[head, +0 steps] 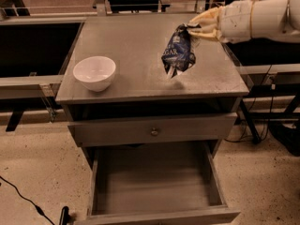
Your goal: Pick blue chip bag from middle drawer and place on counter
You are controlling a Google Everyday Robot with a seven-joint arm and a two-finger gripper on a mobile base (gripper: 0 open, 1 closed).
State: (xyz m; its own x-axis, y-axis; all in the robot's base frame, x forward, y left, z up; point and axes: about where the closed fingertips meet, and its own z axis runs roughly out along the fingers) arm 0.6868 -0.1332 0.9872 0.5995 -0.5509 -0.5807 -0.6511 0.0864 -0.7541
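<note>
My tool (197,29), clenched on the chip bag (178,53), holds it over the worktop (131,46) near the right edge; the drawer (154,182) stands bare, so lowering and release remain.

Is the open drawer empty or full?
Empty: the drawer shows only bare bottom. The claw holds the chip bag over the counter.
</note>
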